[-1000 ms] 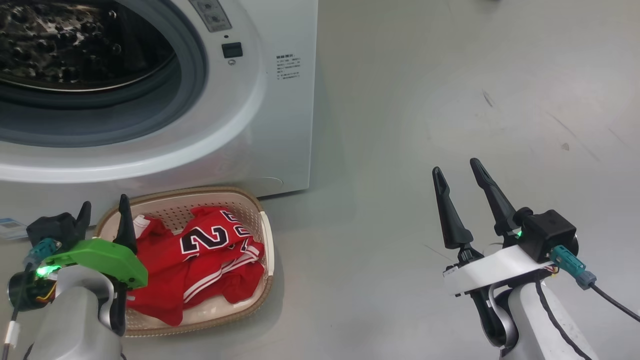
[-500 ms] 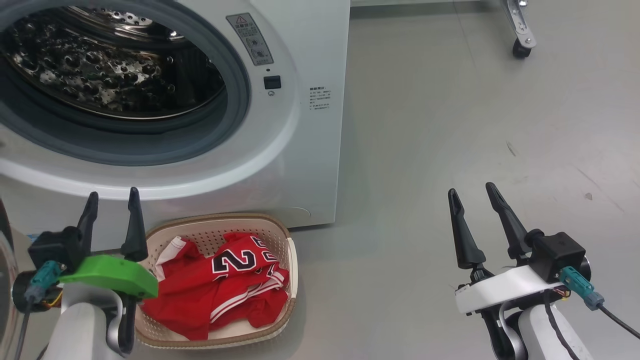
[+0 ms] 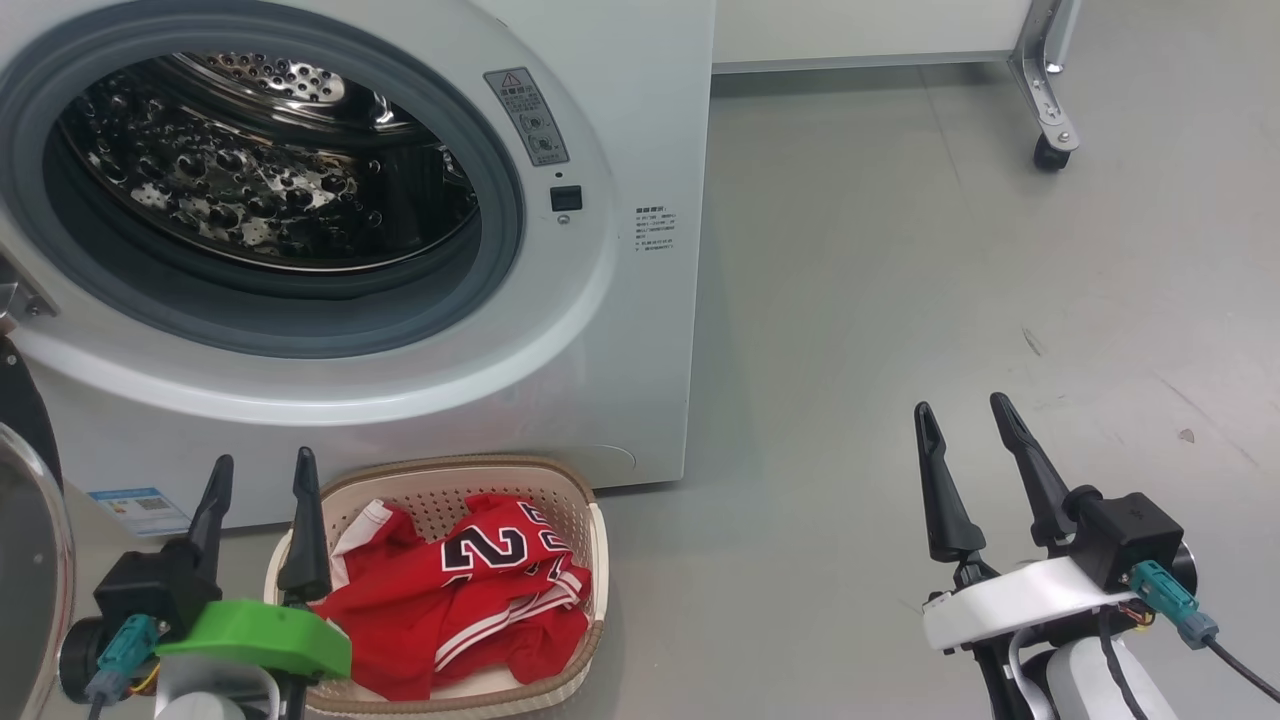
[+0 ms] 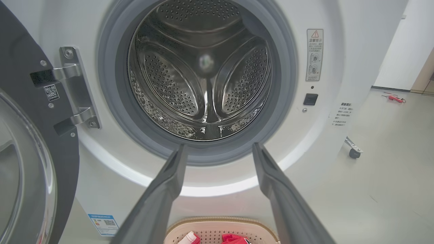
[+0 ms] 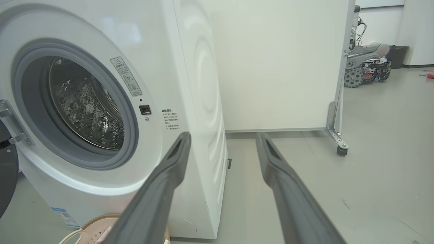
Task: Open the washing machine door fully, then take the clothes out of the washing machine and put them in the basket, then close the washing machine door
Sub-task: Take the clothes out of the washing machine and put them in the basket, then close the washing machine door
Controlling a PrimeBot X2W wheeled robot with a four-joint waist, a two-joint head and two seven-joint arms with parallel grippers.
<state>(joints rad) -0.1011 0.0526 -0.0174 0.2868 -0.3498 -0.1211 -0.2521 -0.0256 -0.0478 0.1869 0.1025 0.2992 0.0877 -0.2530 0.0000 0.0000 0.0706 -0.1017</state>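
— Left gripper [image 3: 262,458] stands with its two long dark fingers spread and nothing between them. Why idle?

— Its load looks delivered. Off to its left hangs the large round washing machine door [image 4: 30,135], black-rimmed with a clear glass bowl. It is swung wide on a steel hinge [image 4: 76,88], which leaves the mouth clear. Ahead of the fingers, the perforated steel drum [image 3: 270,170] of the big white front-loading washing machine [image 3: 620,300] shows no fabric.

— And what came out?

— Just right of that gripper, the bright red jersey [image 3: 450,590] with white trim lies heaped in the small cream perforated basket [image 3: 450,465] with a brown woven-look rim. It sits close under the opening, I judge for a short carry.

— Anything legible?

— A black "2" on the jersey; the next digit is folded. The door's QR sticker [image 4: 51,92], the blue label sticker [image 3: 140,505] low on the machine, the grey warning sticker [image 3: 527,117] with its red triangle and the printed text block [image 3: 655,230] are too small to read.

— Right gripper?

— Right gripper [image 3: 960,404] is well off to the right over bare grey floor [image 3: 900,300], spread wide, holding nothing. Shutting the door seems the only step left.
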